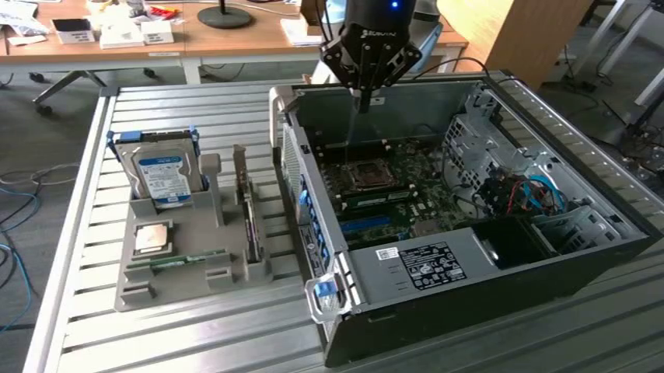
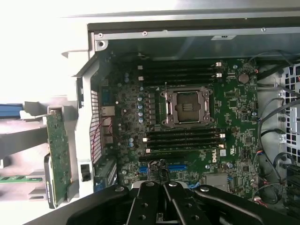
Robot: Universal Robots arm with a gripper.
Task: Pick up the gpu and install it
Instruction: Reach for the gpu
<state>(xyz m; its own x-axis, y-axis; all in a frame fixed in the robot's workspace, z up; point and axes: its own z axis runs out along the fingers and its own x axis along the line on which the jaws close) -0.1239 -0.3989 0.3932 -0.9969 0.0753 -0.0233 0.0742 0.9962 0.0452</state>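
Observation:
The gpu [image 1: 249, 211] stands on edge in a slot of the grey holder [image 1: 186, 272], at the exterior view's left of the open computer case [image 1: 581, 256]. The wrist view shows it as a thin green board [image 2: 59, 154] just outside the case wall. My gripper [image 1: 363, 99] hangs above the back part of the case, over the motherboard [image 1: 400, 186], well apart from the gpu. Its fingers [image 2: 149, 199] are shut together with nothing between them. Blue expansion slots [image 2: 177, 167] lie on the motherboard near the fingertips.
The holder also carries a hard drive with a blue-white label [image 1: 166, 175], a processor chip [image 1: 152, 237] and a narrow green RAM stick [image 1: 192, 259]. An empty processor socket [image 2: 190, 107] sits mid-board. Cables [image 1: 524, 194] and drive cages fill the case's right side. Desks stand behind.

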